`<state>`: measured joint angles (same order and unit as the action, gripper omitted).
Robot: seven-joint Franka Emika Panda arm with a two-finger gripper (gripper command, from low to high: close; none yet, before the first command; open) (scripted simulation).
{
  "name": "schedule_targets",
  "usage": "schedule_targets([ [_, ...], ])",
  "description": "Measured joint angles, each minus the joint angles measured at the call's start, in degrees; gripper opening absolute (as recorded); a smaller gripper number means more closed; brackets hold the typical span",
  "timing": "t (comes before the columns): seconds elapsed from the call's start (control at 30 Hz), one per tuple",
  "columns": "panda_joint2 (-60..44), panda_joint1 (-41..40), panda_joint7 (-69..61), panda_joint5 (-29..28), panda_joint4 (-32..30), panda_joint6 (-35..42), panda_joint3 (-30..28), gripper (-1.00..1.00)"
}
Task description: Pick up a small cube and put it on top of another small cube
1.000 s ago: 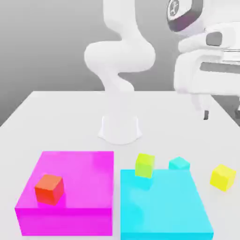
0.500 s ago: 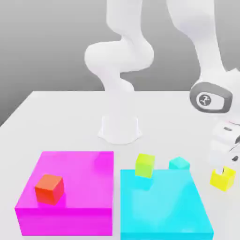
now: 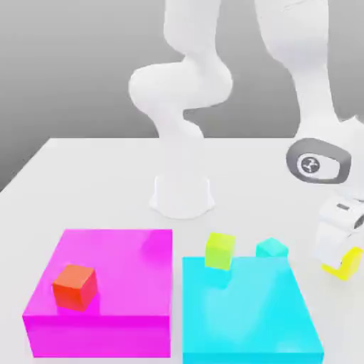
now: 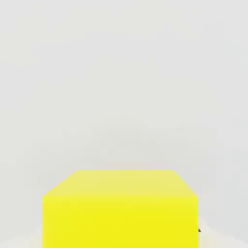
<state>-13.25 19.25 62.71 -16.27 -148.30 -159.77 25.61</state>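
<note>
The small yellow cube (image 3: 346, 267) is held just above the white table at the exterior view's right, mostly covered by my hand. My gripper (image 3: 339, 256) is lowered over it and shut on it. In the hand view the yellow cube (image 4: 121, 208) lies close between the fingers, with bare table beyond. The small cyan cube (image 3: 271, 248) stands on the table a short way toward the exterior view's left of my hand, just behind the large cyan block's far right corner.
A large flat cyan block (image 3: 249, 313) carries a lime cube (image 3: 220, 250) at its far edge. A magenta block (image 3: 121, 270) beside it holds a red-orange cube (image 3: 75, 286). The arm's base (image 3: 182, 195) stands behind both.
My hand has sunk a little lower over the yellow cube, and the fingers have closed on it. The other cubes and blocks have not moved.
</note>
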Motion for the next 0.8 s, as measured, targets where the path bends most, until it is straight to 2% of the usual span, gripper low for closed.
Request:
schedule_targets([
  [0.27, 15.0, -2.8, -7.3, 11.9, -10.0, 4.7, 1.6, -1.0],
  [0.53, 30.9, 3.6, -17.2, 27.9, -21.6, 7.3, -5.7, -1.0],
  [0.67, 25.9, 2.6, -16.6, 27.1, -22.6, 1.2, -5.4, -1.0],
  [0.8, 17.8, 0.3, -13.0, 21.9, -22.6, -6.8, -4.6, -1.0],
])
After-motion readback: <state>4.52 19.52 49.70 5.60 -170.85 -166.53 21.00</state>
